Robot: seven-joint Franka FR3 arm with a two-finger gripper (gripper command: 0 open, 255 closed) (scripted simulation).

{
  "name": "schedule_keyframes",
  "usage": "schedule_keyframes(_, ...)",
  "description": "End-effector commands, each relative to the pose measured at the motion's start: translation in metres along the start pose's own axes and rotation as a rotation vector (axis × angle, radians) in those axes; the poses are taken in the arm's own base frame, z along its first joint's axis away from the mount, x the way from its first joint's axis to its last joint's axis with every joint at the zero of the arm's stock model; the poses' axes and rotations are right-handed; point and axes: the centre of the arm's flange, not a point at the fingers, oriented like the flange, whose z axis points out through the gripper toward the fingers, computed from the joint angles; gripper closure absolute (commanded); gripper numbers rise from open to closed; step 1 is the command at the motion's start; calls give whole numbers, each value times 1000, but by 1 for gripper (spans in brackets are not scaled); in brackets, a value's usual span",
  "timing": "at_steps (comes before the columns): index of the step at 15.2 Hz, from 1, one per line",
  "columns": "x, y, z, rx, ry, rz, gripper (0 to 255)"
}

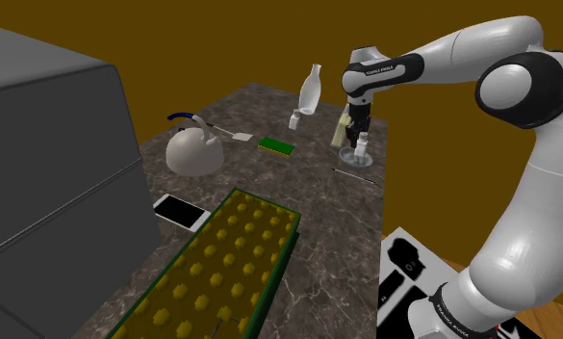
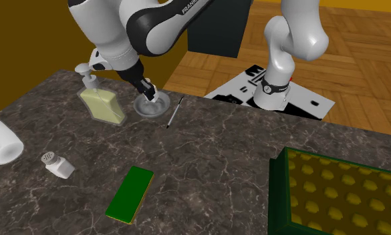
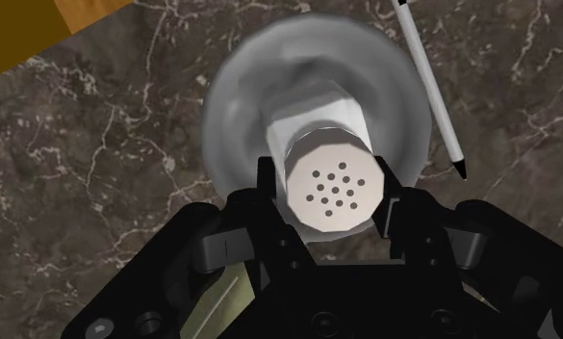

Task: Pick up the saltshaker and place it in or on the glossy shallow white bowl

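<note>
1. Counter (image 2: pixel 207 153): dark veined marble. Its widest bare stretch lies between the tray, the sponge and the bowl.
2. Grey box (image 1: pixel 48 144): plain and matte, it walls off the shoulder view's left.
3. Arm (image 1: pixel 462 48): white with dark joints, it bends out from the stand and over the counter's near edge.
4. Tray (image 2: pixel 279 197): dark green and rectangular, with rows of yellow bumps inside.
5. Kettle (image 1: pixel 194 151): white and rounded, with a white handle.
6. Soap bottle (image 2: pixel 103 105): flat, pale yellow with a pump top, just beside the bowl.
7. Phone (image 1: pixel 181 211): a thin white slab between box and tray.
8. Sponge (image 2: pixel 129 194): a flat green rectangle, well apart from the bowl.
9. Bowl (image 3: pixel 233 96): glossy, shallow, round and pale, near the counter edge on the stand's side.
10. Pen (image 3: pixel 430 87): thin and white with a dark tip, just beside the bowl but apart from it.
11. Gripper (image 3: pixel 333 193): black, its fingers pinching the shaker's cap from both sides.
12. Shaker (image 3: pixel 329 164): white and faceted with a perforated round cap, upright over the bowl's middle. I cannot tell if its base touches the bowl.
13. Other shaker (image 2: pixel 57 164): it stands upright on open marble near a white bottle.
</note>
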Motion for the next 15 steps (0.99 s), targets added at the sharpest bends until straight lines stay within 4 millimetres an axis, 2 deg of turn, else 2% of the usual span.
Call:
schedule_keyframes(1,0,0,0,0,0,0,255)
schedule_keyframes(5,0,0,0,0,0,0,255)
schedule_keyframes(6,0,0,0,0,0,0,0)
schedule_keyframes(11,0,0,0,0,0,0,0)
schedule_keyframes(15,0,0,-50,0,0,0,0)
